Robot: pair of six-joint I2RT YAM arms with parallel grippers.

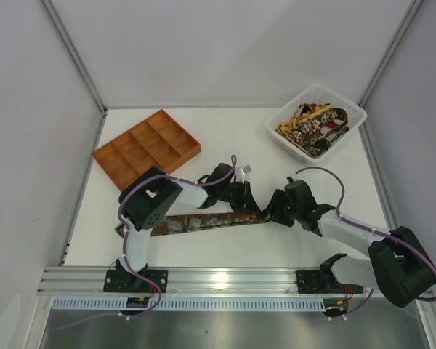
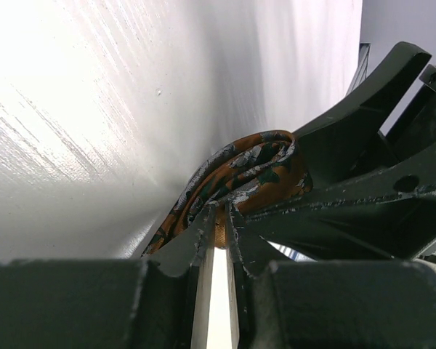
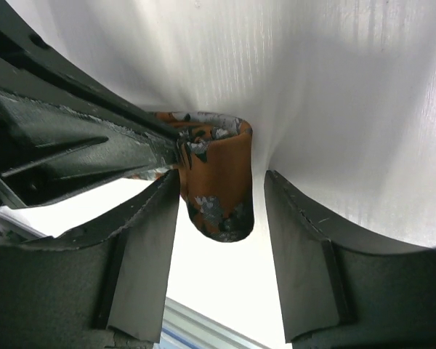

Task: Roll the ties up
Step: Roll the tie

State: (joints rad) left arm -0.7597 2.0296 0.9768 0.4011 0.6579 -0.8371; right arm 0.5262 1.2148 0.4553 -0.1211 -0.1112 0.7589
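A rust-orange tie with grey and black pattern (image 1: 203, 221) lies stretched across the table in front of the arm bases. Its right end is curled into a small roll (image 2: 240, 171). My left gripper (image 2: 221, 212) is shut on the fabric of that roll, with the cloth pinched between its fingertips. In the top view the left gripper (image 1: 248, 202) and the right gripper (image 1: 275, 209) meet at the tie's right end. My right gripper (image 3: 221, 178) stands open, with its fingers on either side of the rolled end (image 3: 219, 196) and not pressing it.
A white basket (image 1: 352, 120) at the back right holds more ties (image 1: 314, 128) in a heap. An orange compartment tray (image 1: 147, 149) sits at the back left. The aluminium rail (image 1: 218, 280) runs along the near edge.
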